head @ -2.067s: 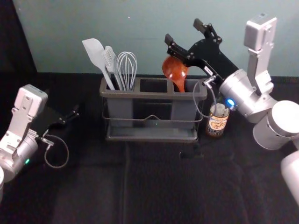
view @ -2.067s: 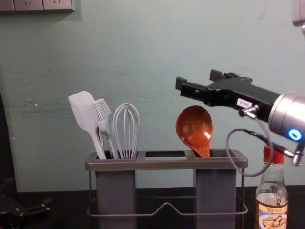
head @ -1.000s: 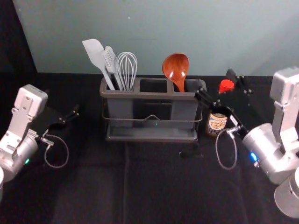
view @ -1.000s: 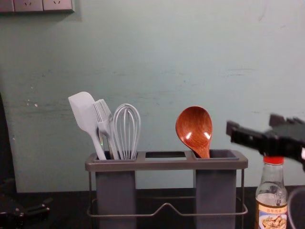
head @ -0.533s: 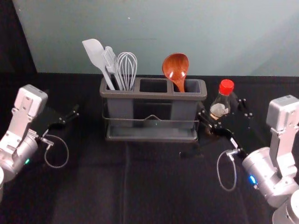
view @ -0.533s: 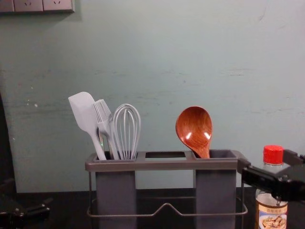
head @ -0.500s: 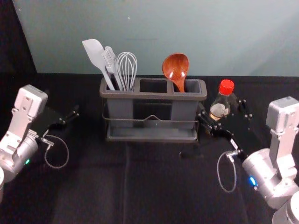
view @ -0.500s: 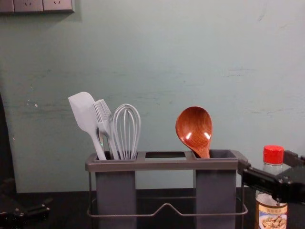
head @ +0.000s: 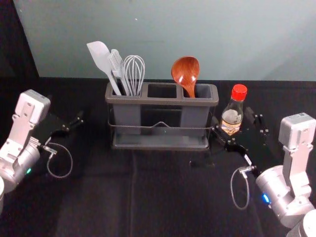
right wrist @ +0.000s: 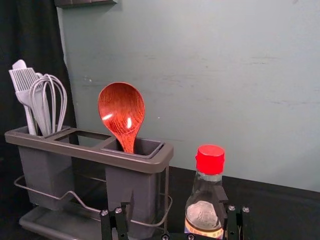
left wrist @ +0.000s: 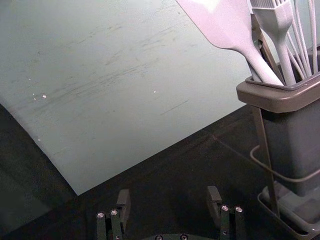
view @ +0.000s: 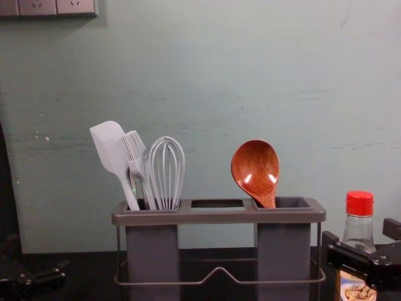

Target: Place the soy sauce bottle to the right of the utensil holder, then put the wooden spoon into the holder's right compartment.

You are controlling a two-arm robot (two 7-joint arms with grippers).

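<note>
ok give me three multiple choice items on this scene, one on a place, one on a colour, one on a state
1. The bottle stands:
A) right of the holder
B) left of it
C) inside it

2. Its cap is:
A) white
B) blue
C) red

3. The right gripper is:
A) shut
B) open
C) holding the spoon

1 A: head and chest views show it past the holder's right end.
2 C: the cap is plainly red.
3 B: its wrist view shows a wide gap between the fingers.
</note>
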